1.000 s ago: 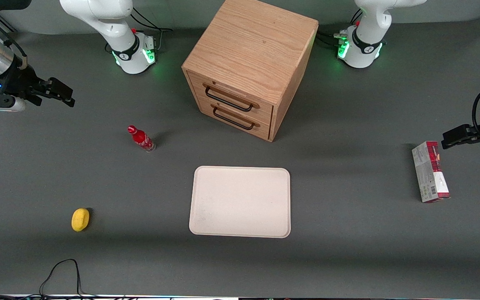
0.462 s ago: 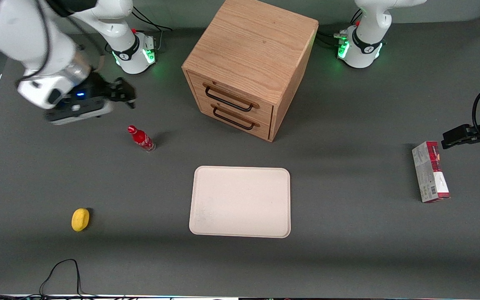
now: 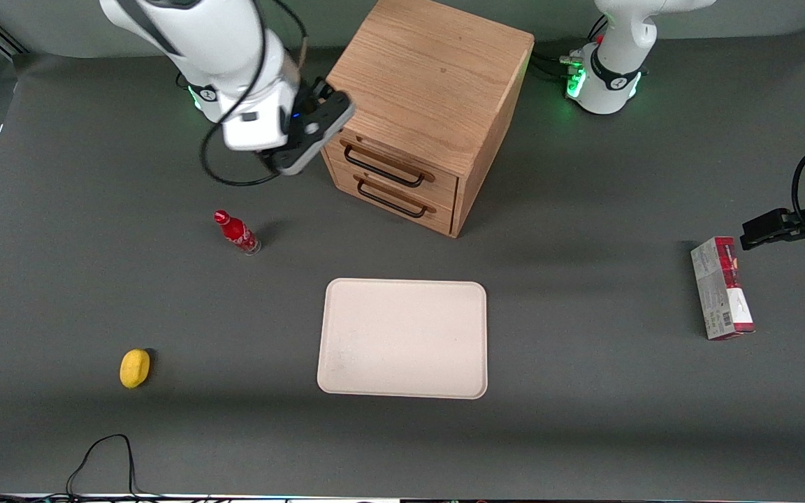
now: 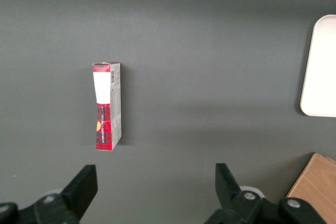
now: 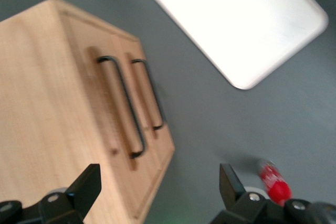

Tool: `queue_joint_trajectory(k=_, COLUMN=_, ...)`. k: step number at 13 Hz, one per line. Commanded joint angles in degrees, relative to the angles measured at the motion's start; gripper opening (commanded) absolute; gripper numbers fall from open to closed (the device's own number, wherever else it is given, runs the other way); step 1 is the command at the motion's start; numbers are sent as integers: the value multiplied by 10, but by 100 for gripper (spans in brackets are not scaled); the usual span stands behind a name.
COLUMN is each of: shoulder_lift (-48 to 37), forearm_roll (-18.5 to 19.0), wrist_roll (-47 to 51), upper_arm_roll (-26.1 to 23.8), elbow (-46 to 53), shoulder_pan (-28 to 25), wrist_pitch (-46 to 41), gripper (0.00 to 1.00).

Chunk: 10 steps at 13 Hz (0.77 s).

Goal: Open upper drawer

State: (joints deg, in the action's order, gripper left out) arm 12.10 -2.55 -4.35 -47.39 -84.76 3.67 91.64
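Nearest the front camera we note a yellow object (image 3: pixel 135 367), too small to identify, and a cream tray (image 3: pixel 402 339). Farther off stand a red bottle (image 3: pixel 237 232) toward the working arm's end of the table and a red-and-grey carton (image 3: pixel 721 287) toward the parked arm's end.

Farther still sits the oak cabinet (image 3: pixel 430 77). The upper drawer (image 3: pixel 392 165) is in its front face, directly above the matching lower drawer (image 3: pixel 394 198); both look fully closed, flush with the cabinet front.

The gripper (image 3: pixel 329 105) hovers at the cabinet's upper front corner, on the working arm's side, above and beside the end of the upper drawer's handle (image 3: pixel 383 166). In the right wrist view its fingers (image 5: pixel 89 184) are spread wide and hold nothing.

We judge the step in hand to be the approach: no contact with the handle yet. The next move calls for bringing the spread fingers down in front of the drawer face, centring them over the thin wire bar, closing, then pulling straight out from the face.

Hard to make out: the fingertips in the front view, which the wrist body partly covers. The wrist view is motion-blurred, so the clearance between handle bar and drawer face cannot be read.
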Motion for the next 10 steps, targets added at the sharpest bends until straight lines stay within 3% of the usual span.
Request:
queue_joint_trajectory(k=1, shoulder_lift=62, forearm_roll=-31, wrist_roll=-75, upper_arm_roll=-26, elbow=26, shoulder_pan=4, wrist_pitch=-9, gripper=100)
queue_joint_trajectory(k=3, shoulder_lift=102, forearm_roll=-40, wrist_roll=-138, upper_arm_roll=-27, elbow=23, shoulder_pan=3, wrist_pitch=-8, gripper=100)
queue_joint_trajectory(k=10, shoulder_lift=130, forearm_roll=-25, wrist_roll=-172, upper_arm_roll=-30, elbow=-55, shoulder_pan=-3, wrist_pitch=62, gripper=100)
